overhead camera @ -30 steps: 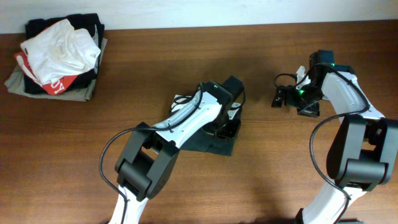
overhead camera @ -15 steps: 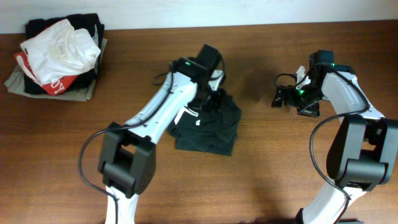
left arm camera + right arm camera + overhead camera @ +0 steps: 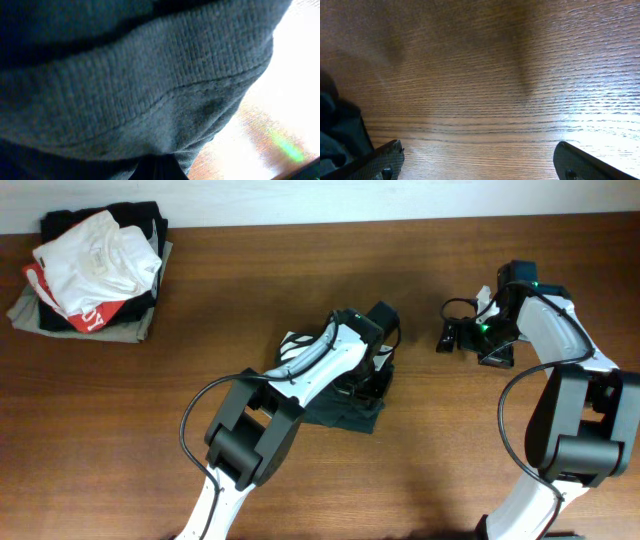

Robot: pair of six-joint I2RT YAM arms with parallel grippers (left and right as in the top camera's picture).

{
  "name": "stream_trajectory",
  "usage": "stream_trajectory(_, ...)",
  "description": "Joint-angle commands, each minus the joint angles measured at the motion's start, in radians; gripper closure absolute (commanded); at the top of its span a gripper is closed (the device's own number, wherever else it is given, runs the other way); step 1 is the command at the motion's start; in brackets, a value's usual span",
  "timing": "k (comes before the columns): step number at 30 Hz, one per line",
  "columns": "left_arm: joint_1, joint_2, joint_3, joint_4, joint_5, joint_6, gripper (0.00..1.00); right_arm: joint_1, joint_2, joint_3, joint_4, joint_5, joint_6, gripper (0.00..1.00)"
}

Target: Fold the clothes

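A dark folded garment [image 3: 345,412] lies at the table's middle, mostly under my left arm. My left gripper [image 3: 368,372] is down on its right part. The left wrist view is filled with the garment's dark knit fabric [image 3: 125,90] pressed up against the camera; only a dark wedge of the fingers [image 3: 157,169] shows, closed together in the cloth. My right gripper [image 3: 450,337] hovers low over bare wood at the right, its two fingertips wide apart and empty [image 3: 480,160]. An edge of the dark garment [image 3: 335,135] shows at the left of the right wrist view.
A pile of clothes [image 3: 95,270], white and red on black and olive, sits at the back left corner. The wooden table [image 3: 500,450] runs to a white wall at the back.
Half a second ago my left arm was stretched back and left over the garment. Now it is back at the garment's right side, low on the cloth. The right arm has not moved.
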Motion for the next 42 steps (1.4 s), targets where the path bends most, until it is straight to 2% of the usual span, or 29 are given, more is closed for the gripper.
stream_trajectory(1, 0.018, -0.023, 0.035, -0.037, -0.039, -0.012, 1.0, -0.003, 0.005, -0.006, 0.0, 0.009, -0.004, 0.01)
stream_trajectory(5, 0.077, -0.096, 0.118, -0.1, -0.092, -0.011, 0.98, -0.003, 0.005, -0.006, 0.0, 0.008, -0.004, 0.01)
stream_trajectory(6, 0.095, -0.109, 0.138, -0.109, -0.092, -0.003, 0.92, -0.003, 0.005, -0.006, 0.0, 0.009, -0.003, 0.01)
stream_trajectory(9, 0.159, -0.135, 0.185, -0.139, -0.092, 0.0, 0.63, -0.003, 0.005, -0.006, 0.0, 0.008, -0.003, 0.01)
stream_trajectory(12, 0.255, -0.145, 0.202, -0.17, -0.091, 0.006, 0.42, -0.003, 0.005, -0.006, 0.0, 0.009, -0.003, 0.01)
stream_trajectory(15, 0.321, -0.135, 0.201, -0.191, -0.09, 0.056, 0.44, -0.003, 0.005, -0.006, 0.0, 0.009, -0.004, 0.01)
stream_trajectory(18, 0.344, -0.107, 0.198, -0.253, -0.08, 0.055, 0.42, -0.003, 0.005, -0.006, 0.0, 0.008, -0.004, 0.01)
stream_trajectory(20, 0.328, -0.098, 0.186, -0.278, -0.065, 0.055, 0.35, -0.003, 0.005, -0.006, 0.0, 0.008, -0.004, 0.01)
stream_trajectory(22, 0.313, -0.098, 0.164, -0.285, -0.062, 0.043, 0.34, -0.003, 0.005, -0.006, 0.0, 0.008, -0.003, 0.01)
stream_trajectory(34, 0.244, -0.098, 0.131, -0.373, -0.163, 0.025, 0.34, -0.003, 0.005, -0.006, 0.0, 0.009, -0.004, 0.01)
stream_trajectory(40, 0.187, -0.097, 0.069, -0.35, -0.144, 0.02, 0.34, -0.003, 0.005, -0.006, 0.0, 0.008, -0.003, 0.01)
stream_trajectory(42, 0.179, -0.097, 0.035, -0.313, -0.144, -0.016, 0.34, -0.003, 0.005, -0.006, 0.0, 0.009, -0.004, 0.01)
